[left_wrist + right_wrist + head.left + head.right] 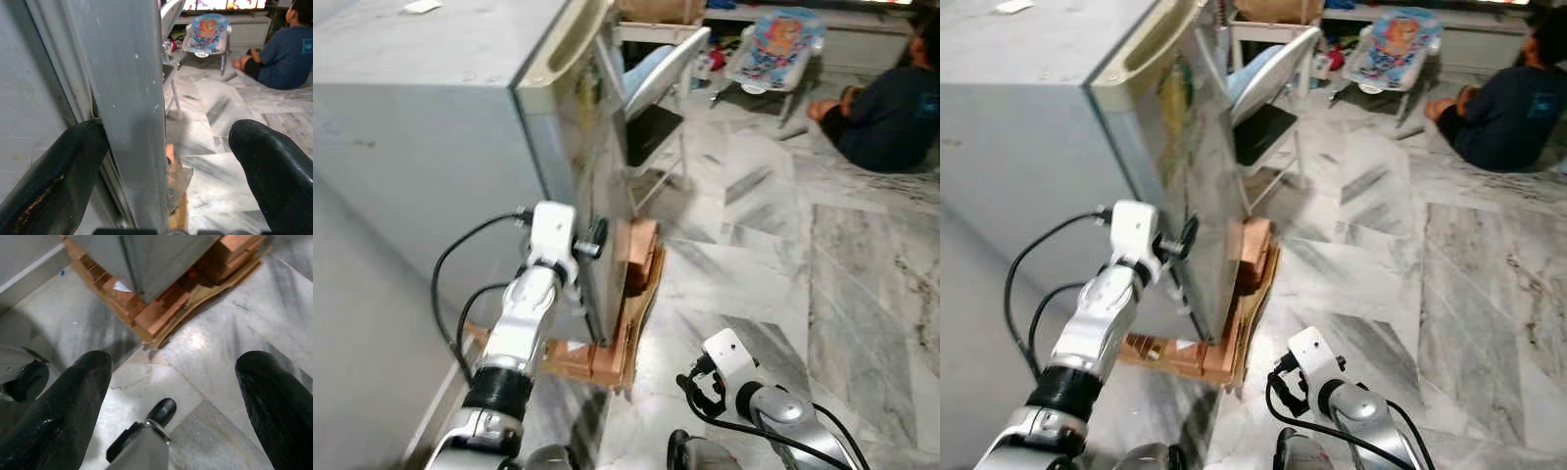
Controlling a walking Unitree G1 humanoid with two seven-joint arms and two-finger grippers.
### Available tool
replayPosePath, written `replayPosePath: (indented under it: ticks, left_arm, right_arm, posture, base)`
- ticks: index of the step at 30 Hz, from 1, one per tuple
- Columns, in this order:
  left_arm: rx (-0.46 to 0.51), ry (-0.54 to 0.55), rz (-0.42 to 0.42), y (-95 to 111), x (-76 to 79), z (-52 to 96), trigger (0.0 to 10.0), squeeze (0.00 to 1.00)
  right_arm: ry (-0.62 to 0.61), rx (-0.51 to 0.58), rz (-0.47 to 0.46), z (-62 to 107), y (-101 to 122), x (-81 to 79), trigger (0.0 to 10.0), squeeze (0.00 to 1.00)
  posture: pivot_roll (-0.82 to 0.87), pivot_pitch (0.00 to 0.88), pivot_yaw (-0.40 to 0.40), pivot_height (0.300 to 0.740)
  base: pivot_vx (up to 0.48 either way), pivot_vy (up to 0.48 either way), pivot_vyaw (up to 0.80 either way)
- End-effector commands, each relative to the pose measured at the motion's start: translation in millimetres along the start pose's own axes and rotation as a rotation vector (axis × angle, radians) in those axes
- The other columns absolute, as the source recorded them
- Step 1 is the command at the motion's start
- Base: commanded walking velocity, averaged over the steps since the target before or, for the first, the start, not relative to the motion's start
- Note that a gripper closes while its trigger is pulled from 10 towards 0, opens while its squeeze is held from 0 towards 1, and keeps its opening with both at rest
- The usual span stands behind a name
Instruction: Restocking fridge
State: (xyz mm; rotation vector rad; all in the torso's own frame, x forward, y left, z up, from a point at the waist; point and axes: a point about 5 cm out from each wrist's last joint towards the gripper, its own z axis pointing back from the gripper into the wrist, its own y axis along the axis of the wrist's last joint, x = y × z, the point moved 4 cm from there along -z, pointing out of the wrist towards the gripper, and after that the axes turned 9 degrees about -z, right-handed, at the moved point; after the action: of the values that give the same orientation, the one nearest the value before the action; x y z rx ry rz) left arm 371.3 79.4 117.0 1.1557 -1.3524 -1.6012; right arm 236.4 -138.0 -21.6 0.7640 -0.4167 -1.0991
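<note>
Fridge (421, 147) stands on the L side of the scene, grey, raised on wooden blocks (597, 357) w/ cardboard under it. Its door (1197, 186) faces R toward the open marble floor (862, 284); the door's free vertical edge is the near one, long axis upright, handle recess up at the top.

L gripper (161, 161) is right at that edge, low on the door. Wrist view: fingers spread wide, door edge running upright between them. One finger (54, 171) sits on the fridge-body side, against or just beside the seal; the other finger (271, 166) is out on the front-face side, clear of the metal. So it straddles the edge but isn't clamped; nothing held. Can't tell if the door is cracked or fully sealed.

R gripper (171, 382) is low and near, pointing down at floor just beside the blocks, fingers wide apart, nothing in it, touching nothing.

Judgement: step in hand = opening the door, early in the task. L arm is clearly the nearer one. Coming move likely turns on hooking the inner finger behind the edge and swinging it rightward, away from the body.

Far R: a person (891, 108) sits on the floor, well apart; a chair (656, 88) stands just beyond the fridge, possibly in the door's swing path. No stock items visible.
</note>
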Motion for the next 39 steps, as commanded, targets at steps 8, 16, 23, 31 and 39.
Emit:
replayPosePath:
  ticks: [8, 16, 23, 31, 39]
  left_arm:
    - [0.351, -0.442, 0.069, 110.2, 113.8, 3.7, 10.0, 0.0]
    - [0.292, -0.3, 0.076, 94.0, 68.6, 0.8, 10.0, 0.0]
    - [0.196, -0.163, 0.038, 51.8, 24.7, 21.7, 10.0, 0.0]
    - [0.129, -0.077, 0.036, 25.7, 1.6, 41.2, 10.0, 0.0]
    - [0.118, -0.076, 0.029, 22.1, 0.7, 44.1, 10.0, 0.0]
  right_arm:
    - [0.025, 0.018, 0.007, -0.8, 7.7, -4.6, 10.0, 0.0]
    - [0.03, 0.027, 0.003, -2.1, 8.6, -4.1, 10.0, 0.0]
    - [-0.034, 0.103, -0.019, -0.5, 17.9, 2.8, 10.0, 0.0]
    - [-0.102, 0.221, 0.017, 6.2, 33.3, 4.6, 10.0, 0.0]
    - [-0.204, 0.453, -0.054, 20.3, 73.7, 20.5, 10.0, 0.0]
  posture:
    - [-0.1, 0.074, 0.063, 0.74]
    - [-0.09, 0.072, 0.062, 0.74]
    - [-0.09, 0.069, 0.063, 0.74]
    - [-0.08, 0.067, 0.063, 0.74]
    - [-0.09, 0.058, 0.068, 0.74]
  base:
    - [0.0, 0.0, 0.0]
    - [0.0, 0.0, 0.0]
    - [0.0, 0.0, 0.0]
    - [0.0, -0.278, 0.0]
    - [0.0, -0.471, 0.0]
